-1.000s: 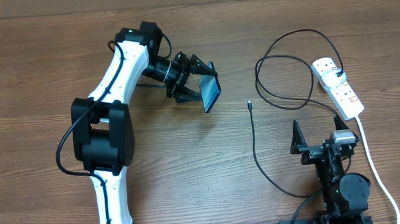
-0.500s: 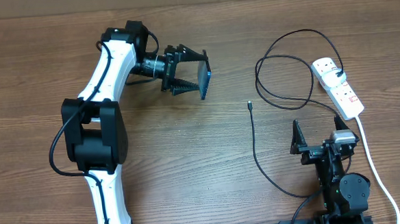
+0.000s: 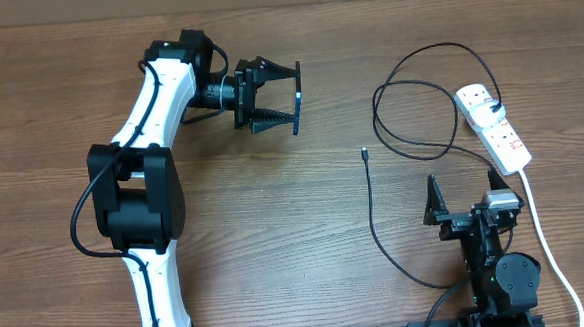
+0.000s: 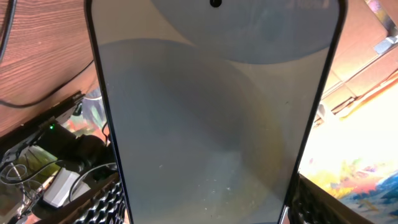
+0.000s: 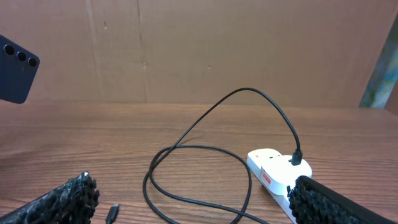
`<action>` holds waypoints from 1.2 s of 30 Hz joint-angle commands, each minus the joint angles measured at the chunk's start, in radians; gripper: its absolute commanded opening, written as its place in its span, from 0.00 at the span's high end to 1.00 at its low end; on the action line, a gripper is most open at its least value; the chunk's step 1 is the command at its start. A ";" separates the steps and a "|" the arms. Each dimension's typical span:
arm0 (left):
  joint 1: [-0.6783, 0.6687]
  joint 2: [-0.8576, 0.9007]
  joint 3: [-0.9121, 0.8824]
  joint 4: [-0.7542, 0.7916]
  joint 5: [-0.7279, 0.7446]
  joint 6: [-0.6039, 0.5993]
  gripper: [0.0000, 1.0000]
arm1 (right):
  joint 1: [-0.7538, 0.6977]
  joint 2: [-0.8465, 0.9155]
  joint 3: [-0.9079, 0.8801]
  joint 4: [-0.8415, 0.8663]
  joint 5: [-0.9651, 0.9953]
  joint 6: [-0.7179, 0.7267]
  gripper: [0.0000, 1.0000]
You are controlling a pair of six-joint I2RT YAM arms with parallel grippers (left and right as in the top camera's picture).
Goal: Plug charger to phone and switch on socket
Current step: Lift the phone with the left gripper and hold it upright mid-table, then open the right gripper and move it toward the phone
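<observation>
The left gripper [image 3: 287,97] has its jaws clamped on the phone [image 4: 211,124]. It holds the phone raised above the wooden table [image 3: 276,234], far to the left of the socket [image 3: 492,123]. The phone shows edge-on from overhead, and its pale screen fills the left wrist view.

The right gripper [image 3: 464,200] has its jaws wide apart and holds nothing. It sits just below and left of the socket's near end.

The charger [image 3: 370,199] has its white plug seated in the socket. Its thin cable loops out to the socket's left. The connector tip [image 3: 365,153] lies loose on the table, between socket and phone.

A thick white cord [image 3: 546,240] runs from the socket's near end.
</observation>
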 commanded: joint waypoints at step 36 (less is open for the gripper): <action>0.024 0.008 0.027 0.000 0.069 -0.006 0.31 | -0.003 -0.009 -0.011 0.006 -0.005 -0.002 0.00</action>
